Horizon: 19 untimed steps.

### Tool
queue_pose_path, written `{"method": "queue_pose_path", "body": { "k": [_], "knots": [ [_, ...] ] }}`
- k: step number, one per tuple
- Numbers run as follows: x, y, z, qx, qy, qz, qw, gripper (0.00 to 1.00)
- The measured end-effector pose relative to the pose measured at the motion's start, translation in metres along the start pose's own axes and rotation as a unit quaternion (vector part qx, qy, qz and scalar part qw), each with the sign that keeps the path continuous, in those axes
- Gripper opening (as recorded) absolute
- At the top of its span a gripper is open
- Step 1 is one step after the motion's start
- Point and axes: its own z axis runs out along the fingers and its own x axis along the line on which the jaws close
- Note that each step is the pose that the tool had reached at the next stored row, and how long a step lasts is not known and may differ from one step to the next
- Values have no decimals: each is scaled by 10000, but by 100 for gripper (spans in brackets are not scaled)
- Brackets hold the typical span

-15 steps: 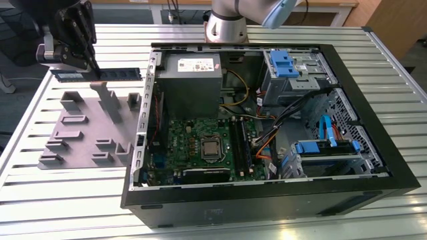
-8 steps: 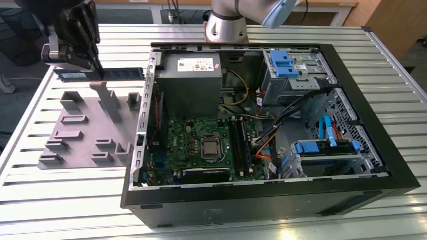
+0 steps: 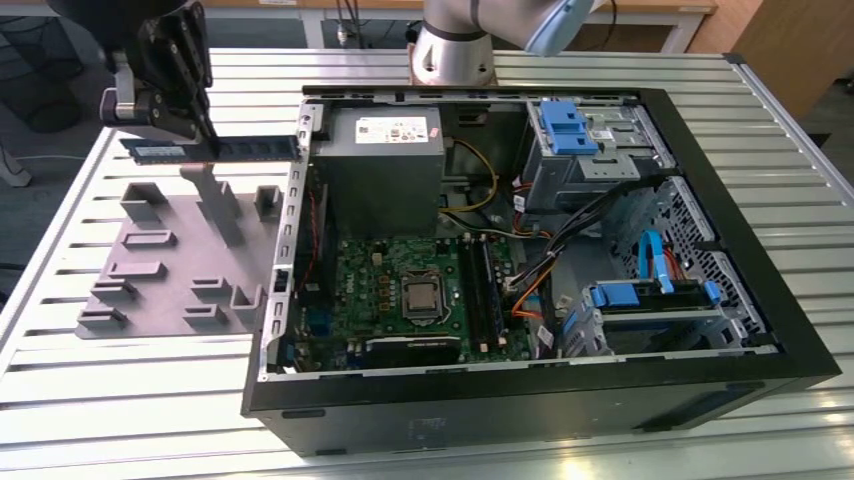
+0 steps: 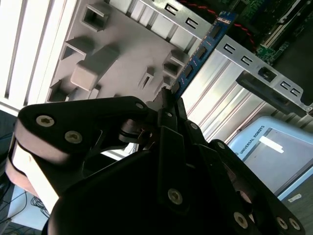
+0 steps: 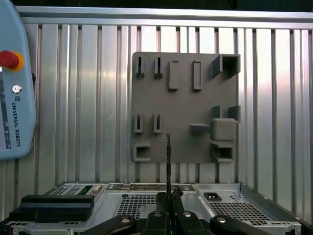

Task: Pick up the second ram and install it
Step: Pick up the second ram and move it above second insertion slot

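Exterior view shows the open computer case (image 3: 534, 400), the grey holder (image 3: 147, 270) beside it on the surface (image 3: 134, 400), and the second ram (image 3: 254, 147) hanging clear above that holder. My fingers (image 4: 168, 122) are clamped on it. I judge the pick done and the install not begun; seating calls for squaring the stick over a motherboard (image 3: 387, 270) slot.

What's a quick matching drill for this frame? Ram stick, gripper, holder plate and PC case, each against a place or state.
Column 1
A. ram stick
B. gripper
C. grey holder plate
D. computer case

Column 2
1. flat on the table, at the exterior view's left of the case
2. lifted in the air, lying level
3. on its side, with the inside exposed
4. shut on the stick

Pairs: A-2, B-4, C-1, D-3
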Motion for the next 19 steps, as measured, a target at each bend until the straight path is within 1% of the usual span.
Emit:
{"method": "queue_pose_path", "body": {
  "k": [19],
  "knots": [
    [-2, -224, -3, 0, 0, 0, 10000, 14]
  ]
}}
